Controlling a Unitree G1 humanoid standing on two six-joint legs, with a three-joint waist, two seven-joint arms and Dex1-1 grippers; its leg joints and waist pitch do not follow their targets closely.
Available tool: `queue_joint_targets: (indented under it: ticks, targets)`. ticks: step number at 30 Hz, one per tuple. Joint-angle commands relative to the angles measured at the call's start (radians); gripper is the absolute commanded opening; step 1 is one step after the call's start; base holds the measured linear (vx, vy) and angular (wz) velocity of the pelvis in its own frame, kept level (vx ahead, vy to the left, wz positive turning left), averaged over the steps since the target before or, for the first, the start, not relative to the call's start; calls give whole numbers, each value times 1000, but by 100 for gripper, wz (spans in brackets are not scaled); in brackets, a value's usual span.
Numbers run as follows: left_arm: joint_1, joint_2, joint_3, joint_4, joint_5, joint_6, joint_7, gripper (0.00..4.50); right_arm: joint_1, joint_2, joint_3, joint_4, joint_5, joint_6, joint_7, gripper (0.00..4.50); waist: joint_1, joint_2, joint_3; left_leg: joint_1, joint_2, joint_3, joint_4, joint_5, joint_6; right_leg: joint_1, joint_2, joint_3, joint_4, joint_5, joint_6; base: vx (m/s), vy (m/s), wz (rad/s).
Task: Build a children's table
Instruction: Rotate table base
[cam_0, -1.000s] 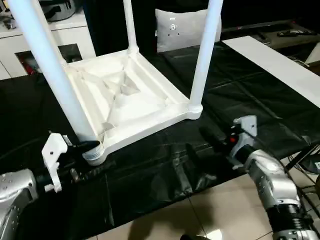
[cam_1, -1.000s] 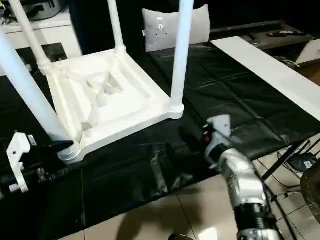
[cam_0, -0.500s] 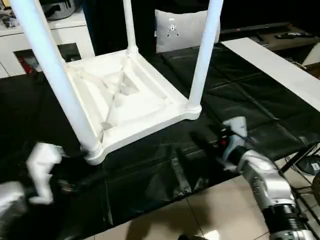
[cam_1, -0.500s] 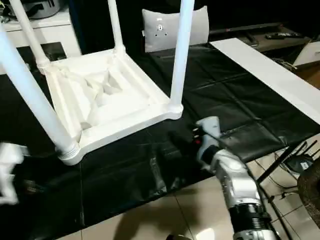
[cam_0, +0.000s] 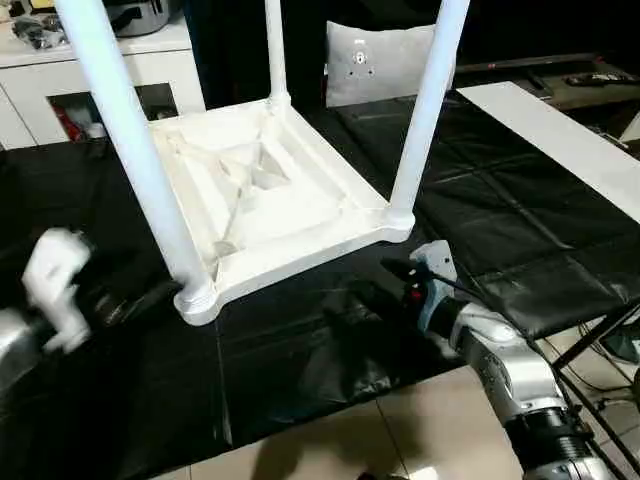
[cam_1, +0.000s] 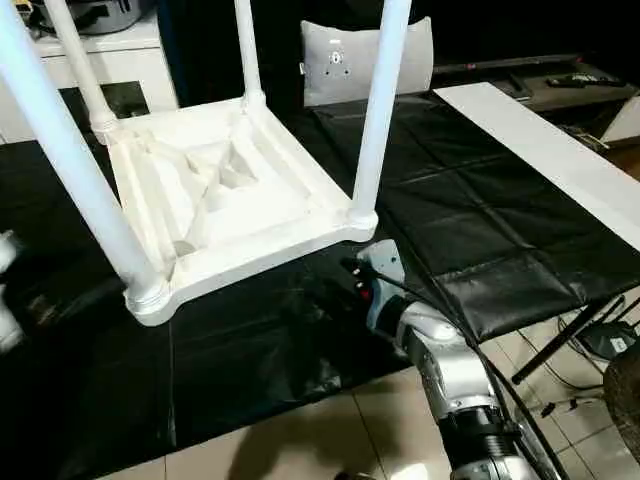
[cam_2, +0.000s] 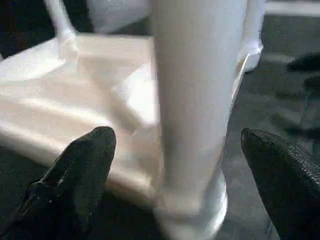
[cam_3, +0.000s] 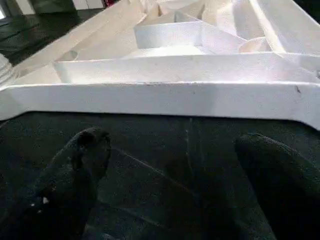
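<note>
A small white children's table (cam_0: 270, 200) lies upside down on a worktop (cam_0: 480, 200) covered in black sheeting, its diagonally ribbed underside facing up. Four long round white legs stand upright from its corner sockets.

The left hand (cam_2: 175, 165) is released, its two black fingers (cam_2: 80, 170) spread wide on either side of the nearest leg (cam_0: 135, 160), close to that leg's base, without touching it. From the head camera, this hand (cam_0: 60, 290) sits just beside the table's near corner socket (cam_0: 195, 300).

The right hand (cam_3: 170, 175) is also released, fingers (cam_3: 75, 165) apart and holding nothing. It rests low over the black sheeting, pointing at the table's near edge (cam_3: 160, 97), which lies just ahead of the fingertips. From above, this hand (cam_1: 350, 275) is just beside the corner holding another leg (cam_1: 378, 110).

A grey cushion (cam_0: 385, 62) and a white cabinet (cam_0: 60, 85) stand beyond the table.
</note>
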Motion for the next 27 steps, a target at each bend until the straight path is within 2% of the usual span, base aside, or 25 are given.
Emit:
queue_joint_targets:
  ticks: [1,4,5,6,7,9,10,11,12,14,15,16,17,18,20,23,24,25,27]
  targets:
    - [-32,-12,-31,-3,-26,16,-16,442,-27,1,-19,20,-17,-2,-28,450,1,9,-52,-27,37,-2,-91,-57,40,65,-78,84,-61,-385,-42,0,0,0]
    - [-106,-66,-92,-3,-44,40,-38,442,-83,10,-31,110,-54,-21,-92,450,1,11,-54,-25,36,0,-89,-30,37,64,-79,86,-56,-372,-59,0,0,0]
    - [-118,-84,-126,-26,-52,54,-53,442,-111,12,-35,151,-65,-32,-115,450,2,6,-56,-27,34,2,-86,-13,34,65,-80,87,-53,-364,-64,0,0,0]
    - [-122,-89,-137,-33,-54,58,-57,442,-119,12,-36,164,-68,-35,-121,450,2,8,-57,-27,34,3,-85,2,36,66,-81,88,-49,-352,-73,0,0,0]
    - [-129,-101,-153,-45,-59,66,-60,442,-135,12,-37,188,-74,-44,-132,450,2,4,-57,-28,36,3,-84,11,39,66,-81,89,-47,-343,-75,0,0,0]
    - [-143,-131,-191,-71,-76,83,-71,442,-181,12,-39,258,-85,-67,-155,450,3,7,-58,-27,37,5,-83,20,44,63,-80,91,-43,-325,-89,0,0,0]
    - [-145,-138,-200,-78,-80,88,-74,442,-191,11,-40,273,-87,-72,-160,450,2,3,-59,-27,37,7,-82,22,45,63,-81,91,-42,-319,-93,0,0,0]
    - [-148,-159,-245,-122,-106,118,-87,442,-233,10,-42,339,-97,-89,-178,450,3,3,-58,-28,36,9,-82,26,46,63,-80,92,-40,-312,-106,0,0,0]
    - [-148,-159,-245,-122,-106,118,-87,442,-233,10,-42,339,-97,-89,-178,450,3,2,-60,-27,37,8,-82,27,47,65,-81,92,-37,-311,-109,0,0,0]
    - [-145,-176,-291,-174,-136,157,-105,442,-265,7,-43,391,-107,-101,-185,450,1,-8,-60,-31,36,10,-80,37,54,66,-80,94,-34,-304,-111,0,0,0]
    - [-140,-191,-331,-225,-166,195,-117,442,-284,6,-43,424,-116,-110,-181,450,3,-6,-59,-33,33,11,-78,44,57,65,-80,95,-33,-305,-110,0,0,0]
    - [-140,-195,-339,-235,-171,203,-118,442,-287,6,-42,429,-118,-112,-179,450,0,-13,-59,-34,34,14,-77,44,57,65,-81,96,-32,-307,-109,0,0,0]
    - [-139,-201,-350,-251,-181,213,-119,442,-291,5,-42,437,-120,-116,-178,450,2,-12,-63,-40,30,12,-74,62,58,70,-80,96,-28,-300,-104,0,0,0]
    - [-142,-218,-375,-284,-202,235,-116,442,-298,4,-43,452,-123,-121,-180,450,-1,-18,-64,-43,29,13,-72,80,63,71,-78,96,-25,-281,-104,0,0,0]
    - [-147,-230,-387,-295,-210,242,-110,442,-300,3,-43,456,-125,-121,-183,450,-4,-21,-63,-44,28,13,-71,82,68,70,-74,95,-25,-277,-102,0,0,0]
    - [-180,-291,-425,-321,-242,273,-90,442,-313,0,-43,501,-141,-137,-207,450,-12,-27,-58,-42,24,18,-71,28,67,67,-71,89,-43,-372,-70,0,0,0]
    - [-190,-305,-436,-322,-246,277,-88,442,-312,0,-43,506,-143,-141,-207,450,-12,-27,-58,-42,24,18,-71,28,67,67,-71,89,-43,-372,-70,0,0,0]
    - [-202,-321,-449,-322,-247,282,-86,442,-312,1,-44,513,-144,-149,-205,450,-11,-24,-57,-42,22,19,-70,3,61,67,-70,85,-52,-418,-45,0,0,0]
    - [-227,-353,-477,-314,-242,290,-83,442,-308,8,-43,517,-148,-168,-187,450,-15,-23,-57,-41,21,19,-69,-10,61,66,-66,82,-57,-435,-26,0,0,0]
